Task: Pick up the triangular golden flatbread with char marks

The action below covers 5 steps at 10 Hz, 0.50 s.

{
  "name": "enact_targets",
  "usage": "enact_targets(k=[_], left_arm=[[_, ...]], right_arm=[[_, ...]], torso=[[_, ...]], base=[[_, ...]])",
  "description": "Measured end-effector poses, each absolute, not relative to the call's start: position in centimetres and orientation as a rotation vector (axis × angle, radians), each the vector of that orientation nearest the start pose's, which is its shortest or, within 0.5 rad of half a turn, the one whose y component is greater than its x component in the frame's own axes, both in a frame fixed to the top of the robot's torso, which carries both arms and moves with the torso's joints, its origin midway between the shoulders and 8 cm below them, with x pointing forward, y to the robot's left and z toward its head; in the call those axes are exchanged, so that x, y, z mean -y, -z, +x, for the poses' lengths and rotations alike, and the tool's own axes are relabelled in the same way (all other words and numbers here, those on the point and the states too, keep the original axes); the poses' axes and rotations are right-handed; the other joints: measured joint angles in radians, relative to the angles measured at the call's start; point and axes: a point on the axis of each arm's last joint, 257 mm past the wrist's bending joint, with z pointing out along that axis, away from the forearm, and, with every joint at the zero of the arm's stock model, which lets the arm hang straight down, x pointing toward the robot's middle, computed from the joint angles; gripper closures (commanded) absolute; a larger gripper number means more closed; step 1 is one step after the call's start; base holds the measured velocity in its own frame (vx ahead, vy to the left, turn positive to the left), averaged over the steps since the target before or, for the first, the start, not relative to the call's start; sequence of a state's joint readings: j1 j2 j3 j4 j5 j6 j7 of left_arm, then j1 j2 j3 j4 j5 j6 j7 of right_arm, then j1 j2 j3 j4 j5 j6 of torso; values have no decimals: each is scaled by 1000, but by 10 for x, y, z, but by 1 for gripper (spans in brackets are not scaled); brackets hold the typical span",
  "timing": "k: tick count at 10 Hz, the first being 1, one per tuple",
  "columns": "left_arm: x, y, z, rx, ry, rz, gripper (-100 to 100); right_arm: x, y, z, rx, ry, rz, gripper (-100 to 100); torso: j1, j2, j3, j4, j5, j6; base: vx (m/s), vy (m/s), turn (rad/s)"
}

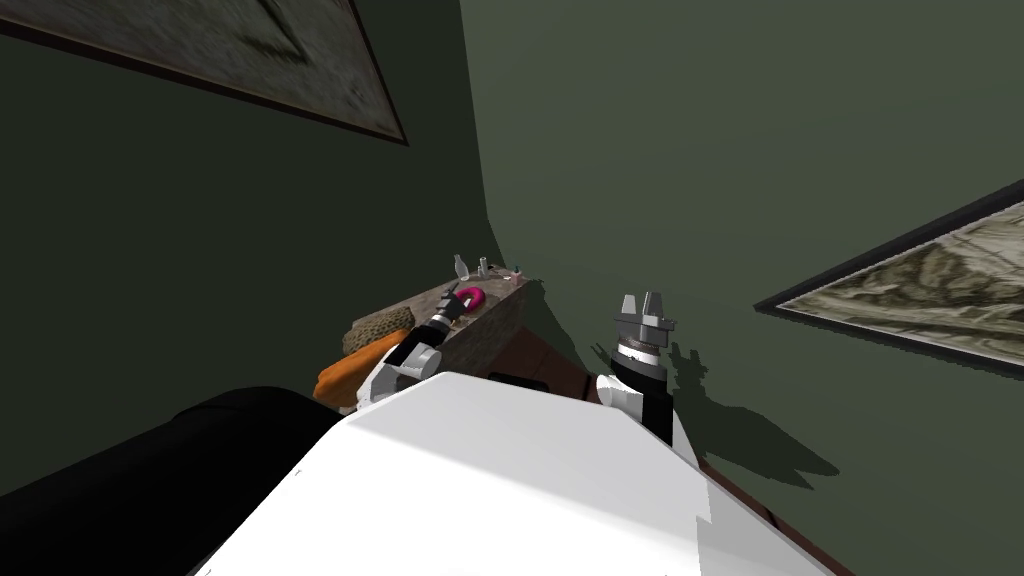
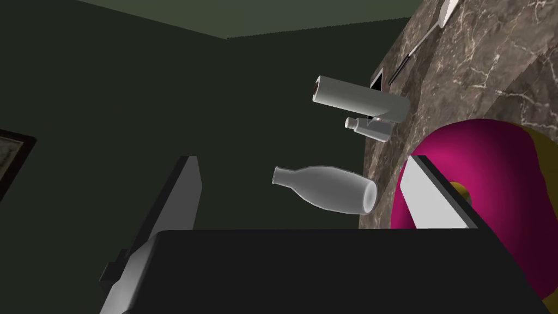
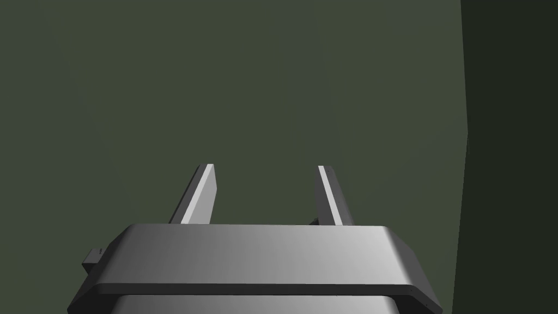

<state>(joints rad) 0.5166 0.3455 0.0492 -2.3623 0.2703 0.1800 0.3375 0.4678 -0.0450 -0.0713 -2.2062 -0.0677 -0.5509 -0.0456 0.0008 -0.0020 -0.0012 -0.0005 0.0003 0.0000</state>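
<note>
The left gripper (image 1: 451,293) reaches over the marble counter (image 2: 479,71), fingers spread and empty, one finger just beside a pink doughnut (image 2: 490,163). The right gripper (image 3: 265,169) is raised before the green wall (image 3: 272,82), fingers likewise apart. The speckled golden flatbread (image 1: 378,325) lies nearer the robot than the doughnut, beside an orange loaf (image 1: 350,372); a bottle (image 2: 327,188), a tumbler (image 2: 359,98) and a small bottle (image 2: 370,128) stand beyond the doughnut by the counter's far edge.

The magenta ring (image 2: 490,163) runs off the picture's edge, partly behind the left gripper (image 2: 302,162).
</note>
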Motion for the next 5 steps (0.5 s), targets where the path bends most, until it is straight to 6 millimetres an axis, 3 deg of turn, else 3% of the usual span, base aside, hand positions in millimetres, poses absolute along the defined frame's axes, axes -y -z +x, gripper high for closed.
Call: enact_targets(k=[5], left_arm=[[-300,128,404,-1145,1427,-1437,-100]], right_arm=[[307,-15,347,-581,-1327,671,0]], torso=[[0,0,0,0,0,0]], base=[[28,10,6]])
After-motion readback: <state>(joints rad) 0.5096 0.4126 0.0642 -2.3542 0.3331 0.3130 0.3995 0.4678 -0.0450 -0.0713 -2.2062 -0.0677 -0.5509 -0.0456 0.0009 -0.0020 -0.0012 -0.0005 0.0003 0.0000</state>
